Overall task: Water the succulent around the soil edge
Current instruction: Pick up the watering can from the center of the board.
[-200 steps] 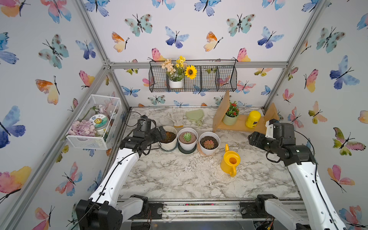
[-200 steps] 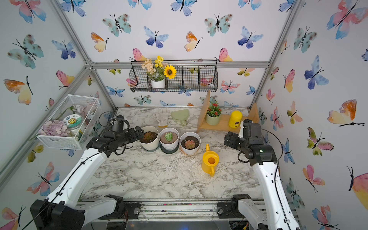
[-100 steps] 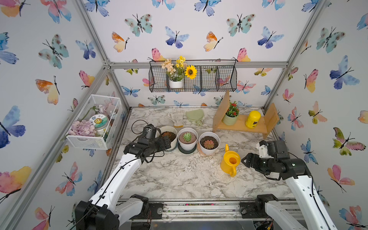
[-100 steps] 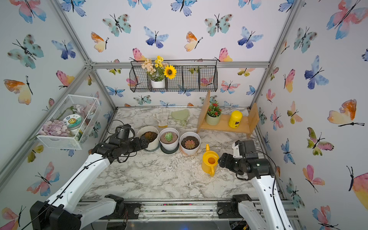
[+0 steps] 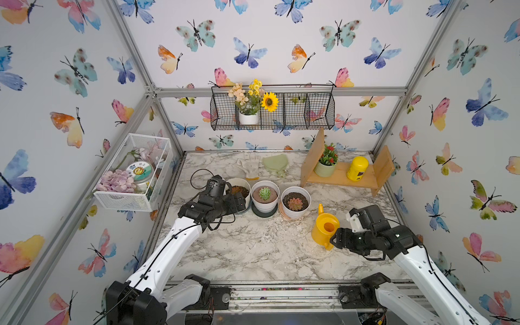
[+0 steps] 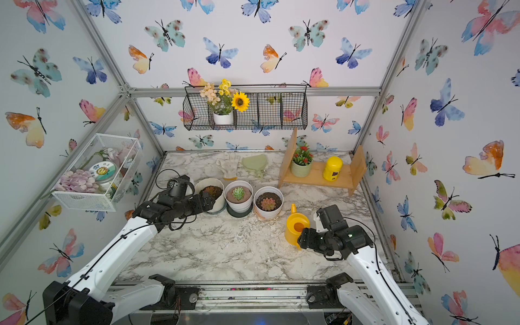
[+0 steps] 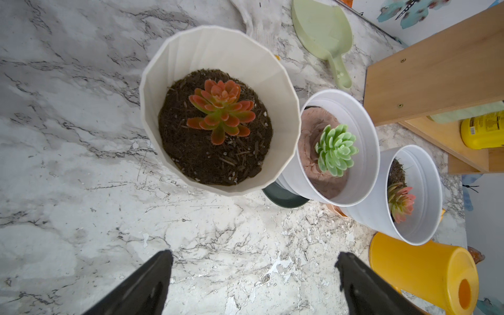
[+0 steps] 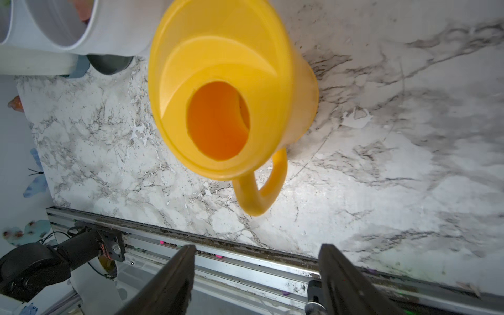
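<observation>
1. The yellow plastic watering can [image 8: 218, 109] stands on the marble-patterned counter [image 5: 253, 247], its loop handle [image 8: 261, 188] just ahead of the right claw [image 8: 256, 248], whose jaws are spread wide and hold nothing.
2. The reach for the can is judged in hand; next, the handle must be enclosed and gripped.
3. The orange-red succulent [image 7: 221, 109] in the ribbed cream pot [image 7: 218, 43] lies ahead of the left claw [image 7: 253, 253], likewise open and empty.
4. The spout [image 5: 320, 207] is cut off in the right wrist view; whether water is inside cannot be told.
</observation>
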You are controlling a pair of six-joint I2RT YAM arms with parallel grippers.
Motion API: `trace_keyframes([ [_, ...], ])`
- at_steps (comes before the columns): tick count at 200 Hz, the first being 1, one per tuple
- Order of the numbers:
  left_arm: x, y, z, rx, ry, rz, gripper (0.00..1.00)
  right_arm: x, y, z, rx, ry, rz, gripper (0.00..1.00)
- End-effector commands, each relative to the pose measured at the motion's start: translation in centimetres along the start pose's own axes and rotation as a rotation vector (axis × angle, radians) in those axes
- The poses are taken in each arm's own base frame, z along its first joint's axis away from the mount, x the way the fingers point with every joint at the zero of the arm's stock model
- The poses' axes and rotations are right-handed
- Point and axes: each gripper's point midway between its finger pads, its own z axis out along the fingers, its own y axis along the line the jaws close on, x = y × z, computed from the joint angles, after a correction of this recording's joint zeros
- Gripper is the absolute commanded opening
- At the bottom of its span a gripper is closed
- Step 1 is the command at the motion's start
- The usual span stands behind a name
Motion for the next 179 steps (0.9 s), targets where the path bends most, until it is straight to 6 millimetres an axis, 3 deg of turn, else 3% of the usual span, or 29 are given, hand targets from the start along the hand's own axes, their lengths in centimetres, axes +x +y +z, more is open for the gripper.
trace_keyframes([
  [1, 0.0, -0.1, -0.1, -0.003, -0.013, -0.007, 0.99, -0.3, 1.1, 1.2, 0.026, -0.031, 0.018, 0.76],
  [35, 0.3, -0.2, -0.3, 0.002, -0.016, 0.0, 0.99, 0.7, 2.8, 2.5, 0.139, -0.076, -0.06, 0.75],
  [60, 0.4, -0.2, -0.6, 0.008, -0.023, 0.0, 0.99, 0.9, 1.2, 2.8, 0.234, -0.076, -0.044, 0.76],
  [98, 0.8, -0.3, -0.5, 0.02, -0.018, 0.005, 0.98, 0.8, -0.3, 0.5, 0.25, -0.144, -0.016, 0.76],
  [139, 1.1, -0.4, 0.1, 0.026, -0.009, 0.016, 0.99, 1.8, 0.1, 3.1, 0.198, -0.09, -0.097, 0.77],
  [179, 0.9, -1.0, 0.1, 0.044, -0.009, 0.034, 0.99, 0.5, 0.1, 3.2, 0.237, -0.136, -0.128, 0.78],
])
